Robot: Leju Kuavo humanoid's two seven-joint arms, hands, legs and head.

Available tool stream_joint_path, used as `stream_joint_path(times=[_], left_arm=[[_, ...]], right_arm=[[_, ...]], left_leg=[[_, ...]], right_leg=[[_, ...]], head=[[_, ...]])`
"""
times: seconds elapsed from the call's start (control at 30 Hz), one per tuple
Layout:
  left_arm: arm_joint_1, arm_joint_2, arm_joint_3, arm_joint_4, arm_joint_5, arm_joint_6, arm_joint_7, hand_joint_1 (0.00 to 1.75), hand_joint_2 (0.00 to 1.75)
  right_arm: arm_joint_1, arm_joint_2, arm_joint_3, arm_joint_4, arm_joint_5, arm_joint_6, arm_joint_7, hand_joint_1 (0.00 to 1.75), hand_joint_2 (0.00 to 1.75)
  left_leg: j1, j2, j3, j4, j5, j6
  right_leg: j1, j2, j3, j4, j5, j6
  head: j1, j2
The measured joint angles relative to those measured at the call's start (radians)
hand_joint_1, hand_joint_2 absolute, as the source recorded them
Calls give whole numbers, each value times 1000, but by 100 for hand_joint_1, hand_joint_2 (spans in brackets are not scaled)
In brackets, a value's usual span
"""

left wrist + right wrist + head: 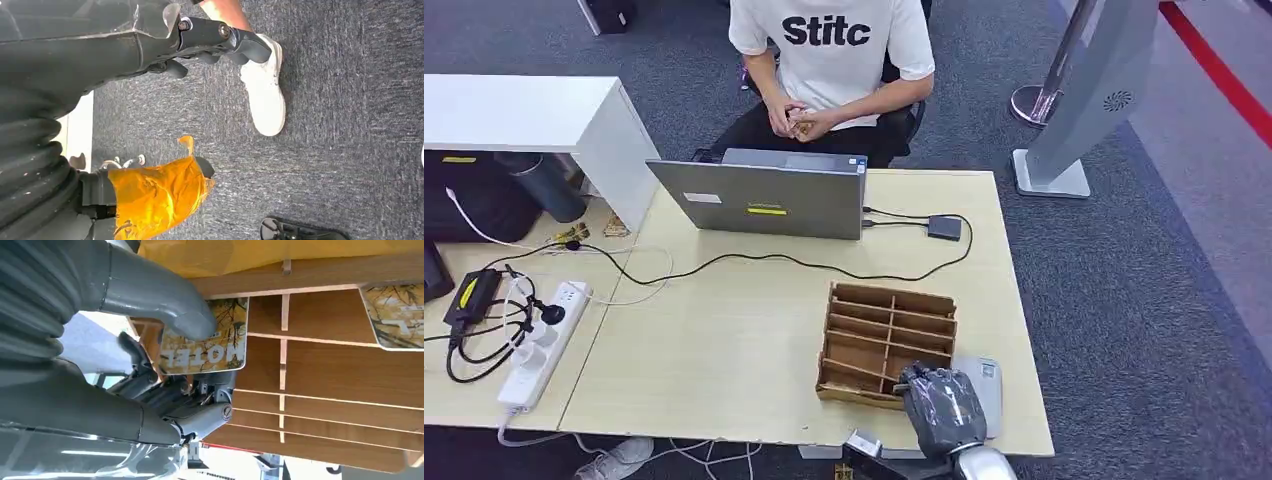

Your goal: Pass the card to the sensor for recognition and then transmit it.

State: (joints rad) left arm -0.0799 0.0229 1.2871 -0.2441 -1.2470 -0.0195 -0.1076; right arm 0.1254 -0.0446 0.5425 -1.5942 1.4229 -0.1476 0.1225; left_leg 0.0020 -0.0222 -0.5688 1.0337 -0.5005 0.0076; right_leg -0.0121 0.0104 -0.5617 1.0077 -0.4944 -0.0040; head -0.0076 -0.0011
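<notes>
1. My right hand (942,405), low right in the head view, pinches the card (205,347) at the wooden rack (887,340) on the desk (724,340), thumb pressing its face for lifting it.
2. My left hand (150,37) hangs over carpet; I cannot tell its fingers' state.

The right robot hand (942,408) covered the near corner of the wooden rack (887,343). Its thumb (165,302) hid part of the card (205,342). A second card (397,315) was cut off at the edge.
</notes>
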Motion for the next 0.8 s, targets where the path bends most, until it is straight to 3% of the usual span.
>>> stream_joint_path(times=[0.53, 0.8], left_arm=[[0, 3, 0, 0, 0, 2, 0, 0, 175], [0, 3, 0, 0, 0, 1, 2, 0, 175]], right_arm=[[-2, 0, 0, -6, 29, -8, 19, 175, 175], [4, -4, -5, -81, 70, -56, -13, 175, 175]], left_leg=[[0, 0, 2, 0, 0, 0], [0, 0, 1, 0, 0, 0]], right_leg=[[0, 0, 2, 0, 0, 0], [0, 0, 1, 0, 0, 0]], head=[[0, 0], [0, 0]])
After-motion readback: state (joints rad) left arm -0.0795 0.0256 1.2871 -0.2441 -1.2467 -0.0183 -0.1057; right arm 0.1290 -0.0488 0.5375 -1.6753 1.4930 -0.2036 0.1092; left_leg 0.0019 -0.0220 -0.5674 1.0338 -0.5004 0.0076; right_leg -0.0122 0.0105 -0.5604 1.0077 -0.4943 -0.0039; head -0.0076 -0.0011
